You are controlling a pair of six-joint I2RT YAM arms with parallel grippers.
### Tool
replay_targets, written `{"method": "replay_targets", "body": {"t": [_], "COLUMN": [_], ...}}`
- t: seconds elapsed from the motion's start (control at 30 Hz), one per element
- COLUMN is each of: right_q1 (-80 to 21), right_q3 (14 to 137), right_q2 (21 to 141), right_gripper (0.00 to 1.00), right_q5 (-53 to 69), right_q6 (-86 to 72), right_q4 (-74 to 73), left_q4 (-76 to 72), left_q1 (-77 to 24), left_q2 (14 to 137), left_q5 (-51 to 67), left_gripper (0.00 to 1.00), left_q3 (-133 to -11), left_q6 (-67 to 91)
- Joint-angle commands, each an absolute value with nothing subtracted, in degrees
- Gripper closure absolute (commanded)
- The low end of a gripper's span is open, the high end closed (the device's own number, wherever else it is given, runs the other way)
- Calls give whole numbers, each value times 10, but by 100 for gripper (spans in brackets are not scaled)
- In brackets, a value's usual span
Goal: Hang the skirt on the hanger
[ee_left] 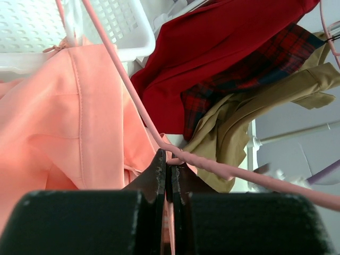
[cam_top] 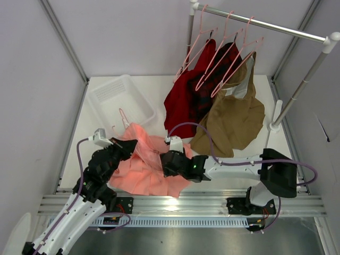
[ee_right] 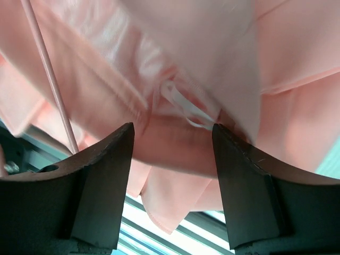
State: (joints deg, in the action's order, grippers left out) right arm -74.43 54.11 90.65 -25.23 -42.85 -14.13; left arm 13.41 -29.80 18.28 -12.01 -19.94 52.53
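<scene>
2 arms engaged: left fingers (ee_left: 158,171) pinched shut on hanger (ee_left: 121,78); right fingers (ee_right: 101,175) spread wide at skirt (ee_right: 175,64), heaped on bench (cam_top: 154,87) front. Advice: steady hanger, bite waistband edge, not loose fold.

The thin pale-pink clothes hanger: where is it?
The hanger lies left of centre in the top view, on the salmon-pink cloth skirt, one end at the white plastic basket; the left claw pinches its neck.

Overhead view from behind, two close wrist views, sharing skirt (cam_top: 143,170)
</scene>
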Motion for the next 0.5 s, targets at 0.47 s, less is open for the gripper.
{"method": "replay_targets", "body": {"t": [0.47], "right_q1": [-695], "right_q3": [543], "right_q2": [826], "right_gripper": [51], "right_q5": [-114], "right_q6": [-204], "right_q4": [-44], "left_q4": [153], "left_q1": [-293], "left_q2": [196], "left_q5": [-126], "left_gripper": [100], "left_q3": [-214], "left_q6": [524]}}
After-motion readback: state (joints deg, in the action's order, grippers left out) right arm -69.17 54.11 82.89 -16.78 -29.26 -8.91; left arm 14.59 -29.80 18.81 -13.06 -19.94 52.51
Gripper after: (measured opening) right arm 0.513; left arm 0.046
